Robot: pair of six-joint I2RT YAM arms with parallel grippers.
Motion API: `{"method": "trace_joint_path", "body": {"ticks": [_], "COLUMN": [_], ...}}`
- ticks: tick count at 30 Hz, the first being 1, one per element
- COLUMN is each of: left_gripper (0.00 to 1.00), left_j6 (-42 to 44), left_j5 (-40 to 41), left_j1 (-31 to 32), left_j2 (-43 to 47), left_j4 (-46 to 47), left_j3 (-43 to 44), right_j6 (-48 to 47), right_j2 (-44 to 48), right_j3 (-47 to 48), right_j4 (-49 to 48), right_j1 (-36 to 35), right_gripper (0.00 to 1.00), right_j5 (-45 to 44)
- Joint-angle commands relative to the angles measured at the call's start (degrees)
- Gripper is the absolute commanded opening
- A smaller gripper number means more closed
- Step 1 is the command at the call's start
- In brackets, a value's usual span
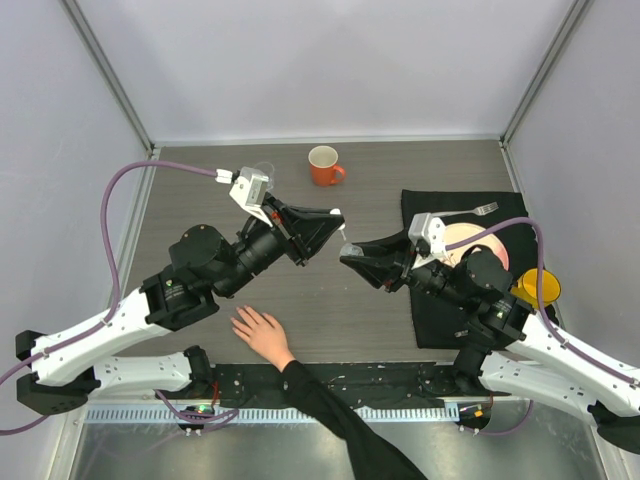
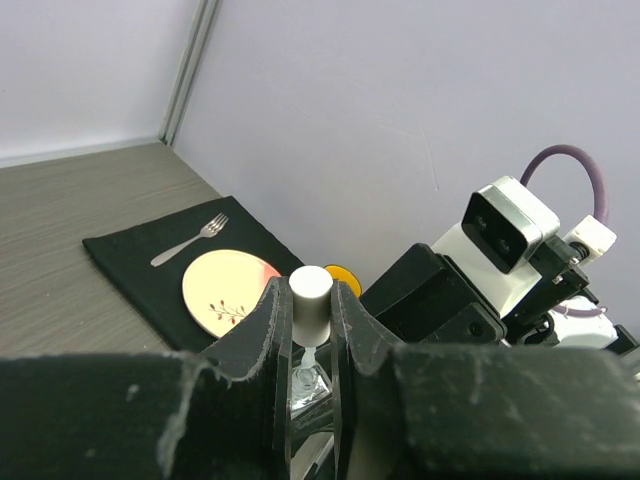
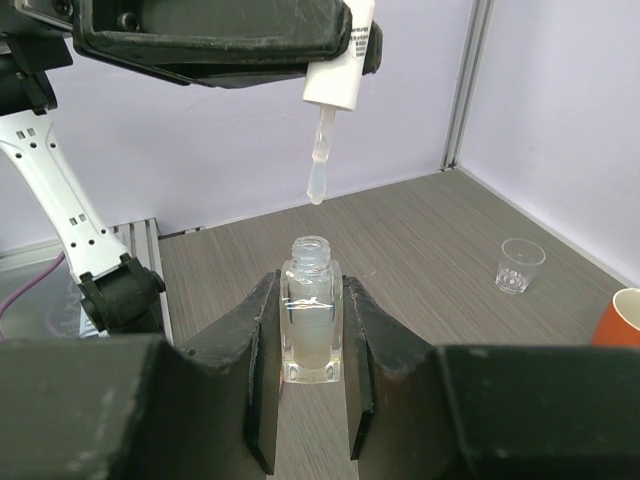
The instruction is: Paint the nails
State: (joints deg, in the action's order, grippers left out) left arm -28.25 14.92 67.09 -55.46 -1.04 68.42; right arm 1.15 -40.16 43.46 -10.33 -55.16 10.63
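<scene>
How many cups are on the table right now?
3: orange mug, far centre; small clear cup left of it; yellow cup at right edge of black mat, partly behind right arm.

Pale lavender-grey walls (image 1: 330, 60) enclose the grey wood-grain table (image 1: 400, 170) on three sides. Metal posts (image 1: 108, 75) rise at the frame's upper corners.

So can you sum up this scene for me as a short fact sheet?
Left hand: shut on white cap, brush hanging down
Right hand: shut on open clear bottle
Brush position: above bottle mouth, not inside
Person's hand: flat on table, fingers spread, at near edge
Also there: orange mug, plate, fork
</scene>
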Motion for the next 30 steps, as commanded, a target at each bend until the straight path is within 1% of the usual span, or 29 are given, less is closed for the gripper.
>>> {"method": "trace_joint_path", "body": {"ticks": [1,30], "left_gripper": [0.0,0.0], "left_j6": [-0.7,-0.9], "left_j5": [-0.8,-1.2], "left_j1": [-0.1,-0.1], "left_j2": [-0.3,-0.5], "left_j4": [2.0,2.0], "left_j3": [0.1,0.0], "right_j6": [-0.9,-0.8], "right_j2": [-0.3,0.9], "right_j3": [2.0,2.0], "right_j4": [-4.9,-5.8], "right_j1": [0.0,0.0], "right_gripper": [0.01,0.01], "right_j5": [0.5,-0.5]}}
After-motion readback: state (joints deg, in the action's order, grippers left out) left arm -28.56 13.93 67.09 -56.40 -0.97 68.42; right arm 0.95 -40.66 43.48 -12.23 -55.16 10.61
